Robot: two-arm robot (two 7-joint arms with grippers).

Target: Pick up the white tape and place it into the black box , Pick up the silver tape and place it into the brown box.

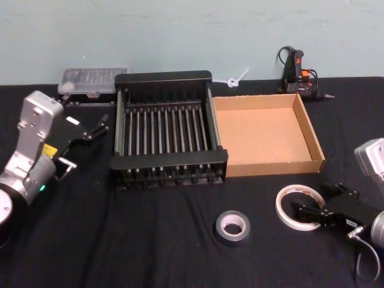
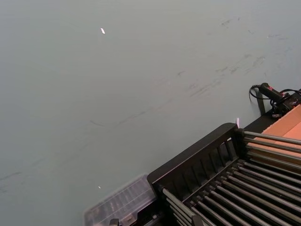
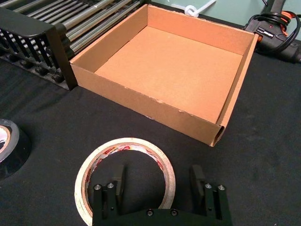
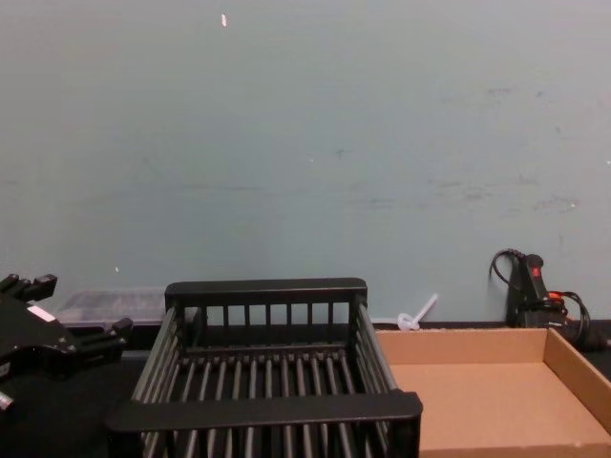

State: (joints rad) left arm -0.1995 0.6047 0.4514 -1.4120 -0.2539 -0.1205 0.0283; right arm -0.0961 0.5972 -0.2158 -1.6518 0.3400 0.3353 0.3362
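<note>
Head view shows both boxes holding nothing: neither tape is placed yet. The white tape (image 1: 300, 206) lies on the counter (image 1: 162, 240) before the brown box (image 1: 264, 133), the right end effector (image 3: 159, 181) spread wide astride its near rim, gripping nothing. The silver tape (image 1: 232, 227) waits near the black box (image 1: 168, 139). The left end effector (image 1: 96, 130) hovers open beside that crate.

White tape (image 1: 299, 207) red-printed, black box (image 1: 168, 127), brown box (image 1: 264, 133)
</note>
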